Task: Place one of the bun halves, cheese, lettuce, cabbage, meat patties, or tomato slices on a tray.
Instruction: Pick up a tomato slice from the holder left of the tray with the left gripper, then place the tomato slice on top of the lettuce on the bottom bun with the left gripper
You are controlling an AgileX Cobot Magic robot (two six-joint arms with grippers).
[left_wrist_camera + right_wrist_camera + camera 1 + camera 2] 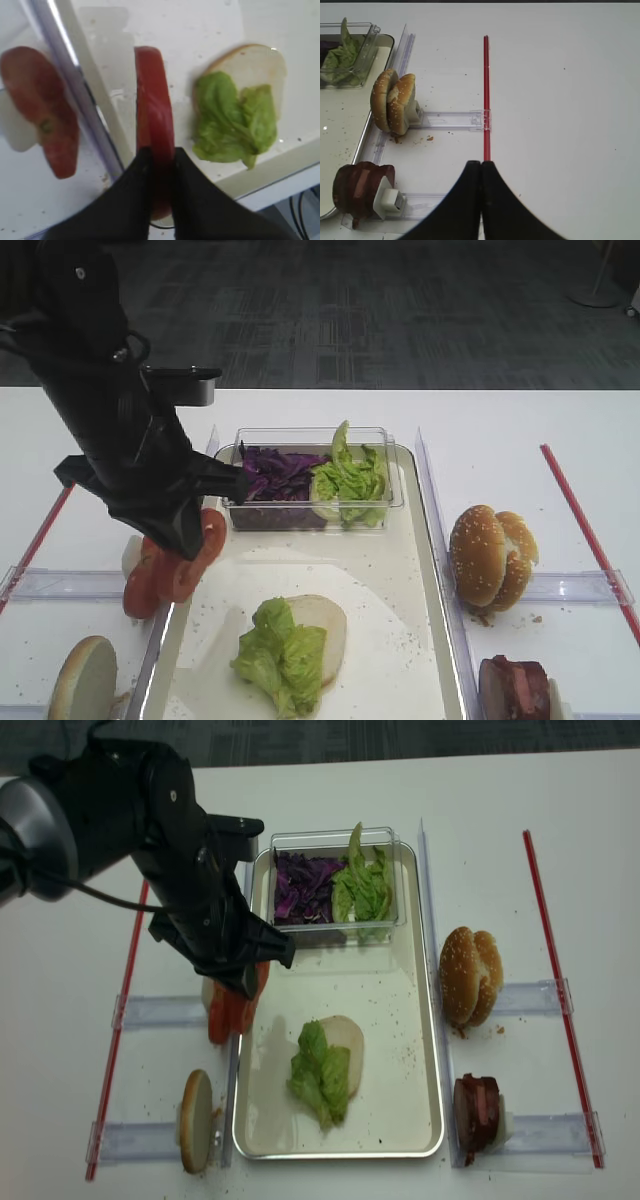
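Now my left gripper pinches one tomato slice by its upper edge, so the disc hangs edge-on below my fingers and does not flop. I hold it edge-on like this because it was probably taken from a standing row, and a grip on the rim leaves both flat faces free for laying down.

Just to the outer side of my hand, beyond the silvery rim of the tray, the other tomato slices lean in their clear holder. On the inner side, a bun half lies flat on the cream floor of the tray with a lettuce leaf on top of it (this is the stack I judge the slice should go onto). My slice hangs above the tray floor, near the rim and apart from the lettuce.

My right gripper is pressed together and holds nothing; it waits over the white table beside a red strip, away from the standing bun halves and the meat patties, so it does not block the left arm.

The tub of cabbage sits at the far end of the tray.
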